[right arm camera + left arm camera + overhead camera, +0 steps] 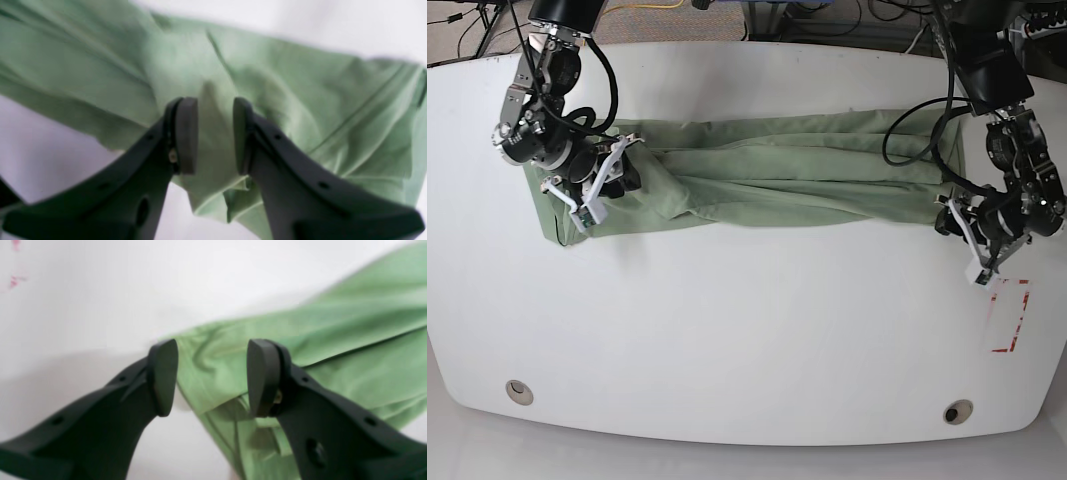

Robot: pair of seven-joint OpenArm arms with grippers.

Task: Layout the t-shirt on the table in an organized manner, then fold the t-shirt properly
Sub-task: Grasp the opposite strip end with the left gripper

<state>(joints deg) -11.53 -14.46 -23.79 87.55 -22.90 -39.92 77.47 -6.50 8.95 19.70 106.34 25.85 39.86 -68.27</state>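
Note:
The sage-green t-shirt [777, 170] lies stretched into a long creased band across the far half of the white table [747, 340]. My left gripper [951, 216] is at its right end. In the left wrist view the left gripper [213, 378] is open, its pads wide apart astride a hemmed corner of the t-shirt [333, 323] that rests on the table [83, 290]. My right gripper [622, 170] is over the band's left end. The right wrist view shows the right gripper [213, 135] with its pads part open above the t-shirt [300, 83].
A red-outlined rectangle [1010, 315] marks the table just in front of the left arm. Two round grommet holes [519, 391] [958, 411] sit near the front edge. Cables run along the floor behind the table's far edge.

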